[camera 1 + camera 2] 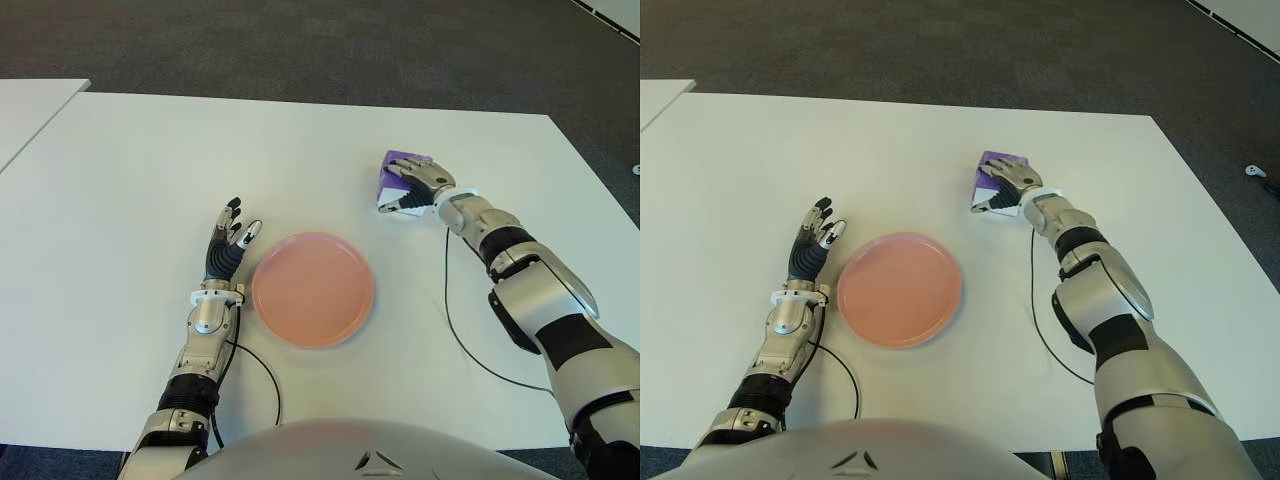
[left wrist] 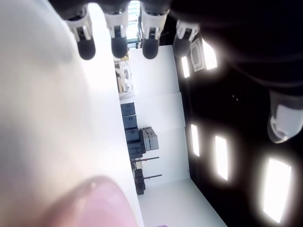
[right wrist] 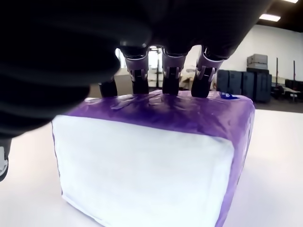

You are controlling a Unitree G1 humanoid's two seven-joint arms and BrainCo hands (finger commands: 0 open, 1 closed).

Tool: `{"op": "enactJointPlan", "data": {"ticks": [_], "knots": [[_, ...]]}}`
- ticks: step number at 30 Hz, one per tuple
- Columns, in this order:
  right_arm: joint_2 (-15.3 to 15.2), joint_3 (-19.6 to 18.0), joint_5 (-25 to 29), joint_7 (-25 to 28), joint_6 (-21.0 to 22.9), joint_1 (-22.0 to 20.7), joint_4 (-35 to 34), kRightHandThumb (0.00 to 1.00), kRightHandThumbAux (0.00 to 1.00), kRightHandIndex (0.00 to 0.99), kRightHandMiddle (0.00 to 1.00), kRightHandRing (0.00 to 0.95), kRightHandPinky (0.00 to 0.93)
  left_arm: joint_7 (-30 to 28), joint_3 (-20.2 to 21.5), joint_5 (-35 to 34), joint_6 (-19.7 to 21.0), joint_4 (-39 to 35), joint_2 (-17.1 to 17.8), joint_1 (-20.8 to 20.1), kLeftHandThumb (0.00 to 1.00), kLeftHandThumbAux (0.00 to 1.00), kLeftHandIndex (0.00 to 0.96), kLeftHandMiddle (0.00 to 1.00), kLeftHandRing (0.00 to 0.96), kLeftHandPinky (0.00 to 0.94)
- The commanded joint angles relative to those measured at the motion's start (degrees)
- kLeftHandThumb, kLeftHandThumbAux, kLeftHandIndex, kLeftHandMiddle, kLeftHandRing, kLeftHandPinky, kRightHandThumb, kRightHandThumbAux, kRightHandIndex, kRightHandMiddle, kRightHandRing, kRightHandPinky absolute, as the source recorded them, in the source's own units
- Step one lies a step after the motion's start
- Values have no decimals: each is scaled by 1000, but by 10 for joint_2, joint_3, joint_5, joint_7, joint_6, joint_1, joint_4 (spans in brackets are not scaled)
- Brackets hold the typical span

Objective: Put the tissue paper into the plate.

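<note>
Big white table point(image 1: 150, 200) fills most of the frame, dark grey carpet point(image 1: 300, 40) along the top. Right hand point(image 1: 418, 187) has its fingers wrapped over the purple-and-white tissue pack point(image 1: 396, 170), right of centre. Round pink plate point(image 1: 313, 289) sits lower centre, the left hand point(image 1: 228, 245) just left of it, fingers spread and holding nothing.

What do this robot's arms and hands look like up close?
Silver-grey shells with black joint bands cover both arms. The left hand and right hand have fingers with dark tips. A thin black cable trails from the left arm, another from the right.
</note>
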Motion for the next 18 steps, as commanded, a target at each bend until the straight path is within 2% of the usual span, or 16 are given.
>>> {"op": "enactJointPlan", "data": {"ticks": [1,18], "knots": [[-1,-6,5,4,8,13,6,267,381,0,0,0,0,2,1,2,21,29,1,27,0,409,0,0,0,0],[15,-11,13,-3,-14,77,-4,285,419,0,0,0,0,1,-1,3,21,26,2,28,0,408,0,0,0,0]]}}
